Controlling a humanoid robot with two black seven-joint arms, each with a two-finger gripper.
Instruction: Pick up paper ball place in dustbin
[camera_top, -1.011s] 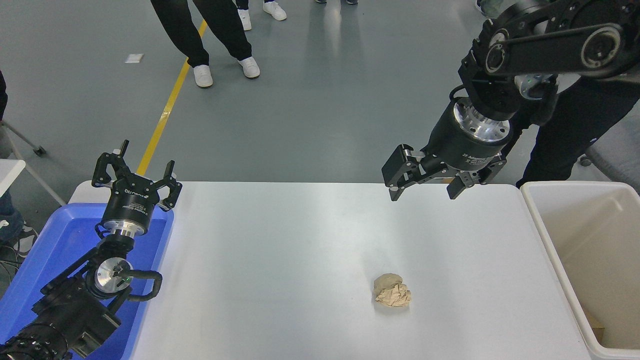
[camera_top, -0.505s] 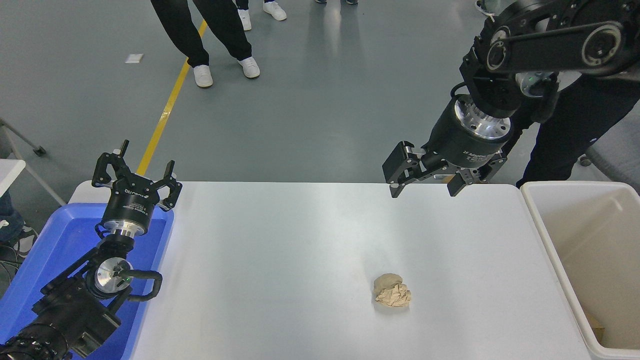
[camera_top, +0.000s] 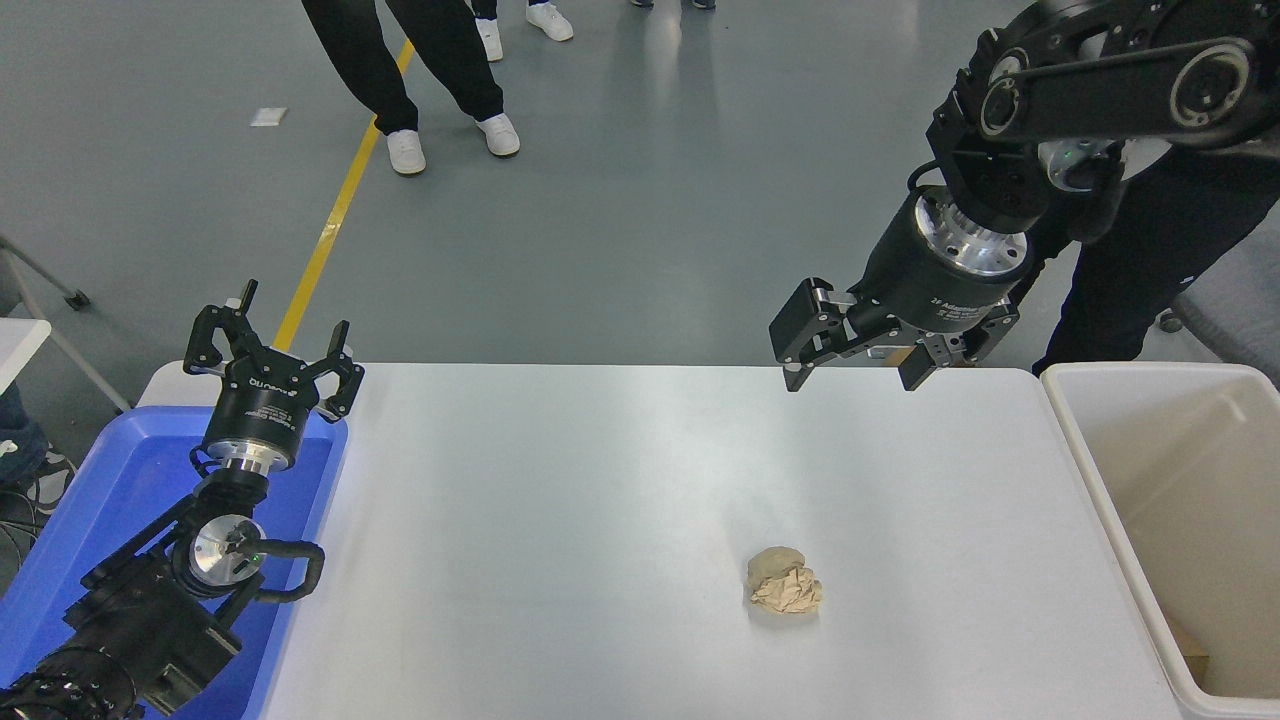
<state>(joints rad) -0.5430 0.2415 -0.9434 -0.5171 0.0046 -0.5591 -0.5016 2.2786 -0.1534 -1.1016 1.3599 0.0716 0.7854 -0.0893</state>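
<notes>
1 paper ball sits on the table, well apart from the right gripper, jaws wide. Descend directly over it, straddle, close gently. Left gripper parked, spread.

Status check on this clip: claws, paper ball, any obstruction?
Right claw open, high over table's far edge. Left claw open, parked above blue tray. Crumpled tan paper ball untouched on white table. Nothing blocking.

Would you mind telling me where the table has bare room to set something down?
Most of the white table is bare: the wide stretch between the blue tray and the paper ball, and the far strip below the right gripper. The left gripper crowds the tray corner.
</notes>
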